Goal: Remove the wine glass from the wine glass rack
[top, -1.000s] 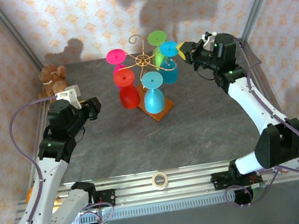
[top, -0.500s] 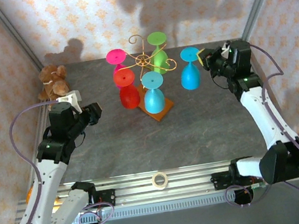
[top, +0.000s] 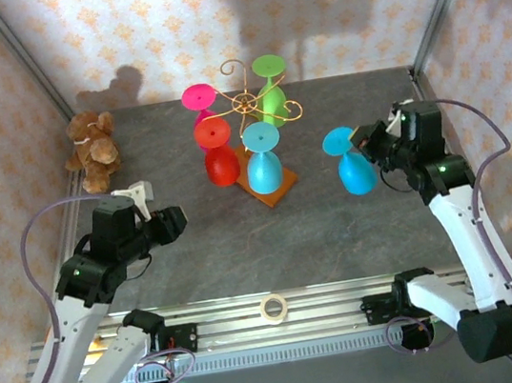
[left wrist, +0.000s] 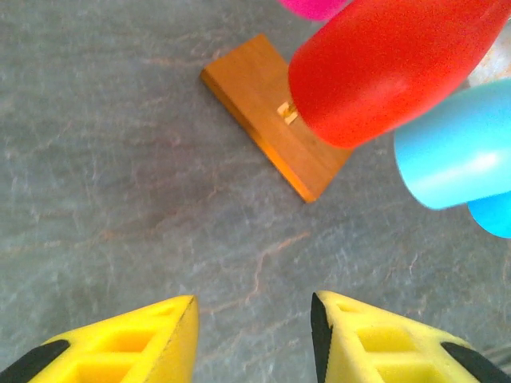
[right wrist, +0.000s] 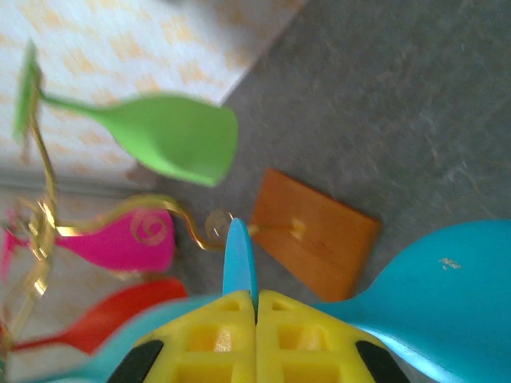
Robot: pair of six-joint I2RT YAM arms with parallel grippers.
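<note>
The wine glass rack, copper-gold wire on a wooden base, stands mid-table with pink, red, light-blue and green glasses hanging bowl-down. A blue wine glass hangs clear of it to the right, above the table. My right gripper is shut on the edge of that glass's foot. In the right wrist view the foot sticks out from between the shut fingers of the right gripper, the bowl at lower right. My left gripper, left of the rack, is open and holds nothing.
A brown teddy bear sits at the back left. A roll of tape lies on the front rail. Frame posts and patterned walls close in the sides. The left wrist view has the wooden base, the red glass and a light-blue one.
The right arm has drawn the blue glass off the rack and carried it right and nearer. The left arm has pulled back toward the near edge.
</note>
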